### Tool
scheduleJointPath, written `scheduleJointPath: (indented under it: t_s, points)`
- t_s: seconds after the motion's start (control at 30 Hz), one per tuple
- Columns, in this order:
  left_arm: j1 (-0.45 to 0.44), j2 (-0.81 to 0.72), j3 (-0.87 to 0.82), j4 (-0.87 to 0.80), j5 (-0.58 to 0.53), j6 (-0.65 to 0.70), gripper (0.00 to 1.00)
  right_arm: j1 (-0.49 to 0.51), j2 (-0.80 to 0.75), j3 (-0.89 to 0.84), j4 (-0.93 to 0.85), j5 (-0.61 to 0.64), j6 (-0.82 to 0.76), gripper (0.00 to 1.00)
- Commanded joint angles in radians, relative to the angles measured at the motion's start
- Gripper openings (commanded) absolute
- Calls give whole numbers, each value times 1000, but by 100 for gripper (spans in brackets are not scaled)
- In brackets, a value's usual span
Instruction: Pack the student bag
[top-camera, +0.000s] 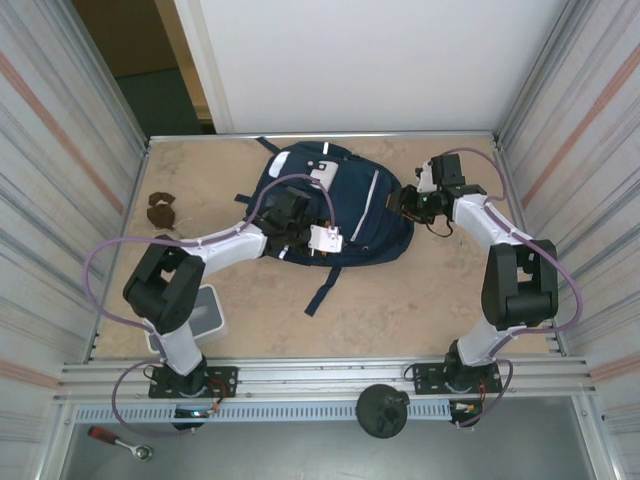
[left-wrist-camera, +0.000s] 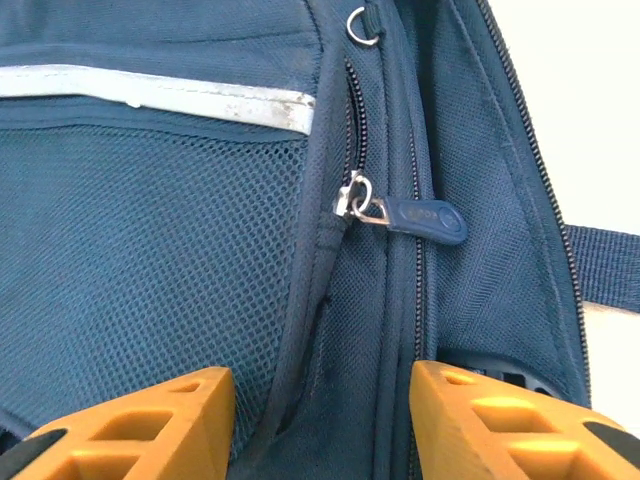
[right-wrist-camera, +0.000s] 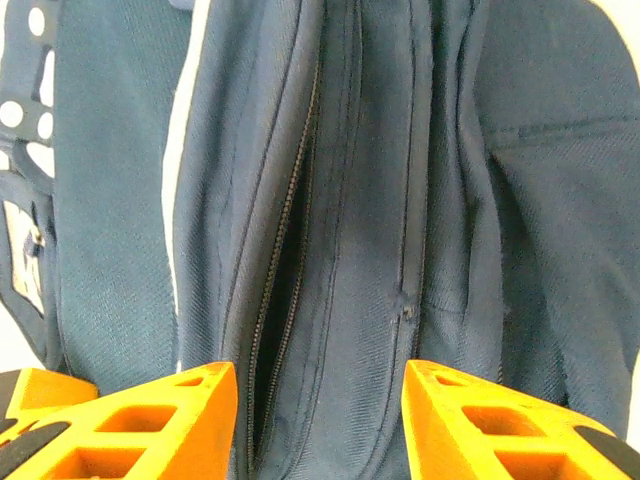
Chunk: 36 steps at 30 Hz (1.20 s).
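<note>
From above, we see the navy, white-trimmed student bag (top-camera: 355, 200) lying flat at the desk's (top-camera: 420, 300) far middle. At the left wrist, our left gripper (left-wrist-camera: 320, 390) stands half-open astride a seam; we judge zipping is in hand, so next we must pinch the zipper pull (left-wrist-camera: 415, 216). At the right wrist, the right gripper (right-wrist-camera: 320, 385), half-open and empty, hovers over a gaping zipper (right-wrist-camera: 272, 300).

student bag (top-camera: 345, 200) matt woven cloth; zip (left-wrist-camera: 352, 198) metal
</note>
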Motion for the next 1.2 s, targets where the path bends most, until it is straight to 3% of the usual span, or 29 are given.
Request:
scheduleJointPath:
  t_s: [0.0, 0.37, 0.73, 1.17]
  points:
    - [-7, 29, 33, 39, -40, 54, 46, 26, -66, -34, 3, -2, -17, 46]
    - [-10, 65, 24, 176, -87, 44, 37, 56, -112, -115, 9, 0, -15, 47]
    - [-2, 73, 25, 222, -77, 38, 44, 85, -136, -153, 6, 8, -17, 47]
    - [7, 108, 19, 225, -12, -83, 11, 175, -282, -295, 69, 77, -31, 48]
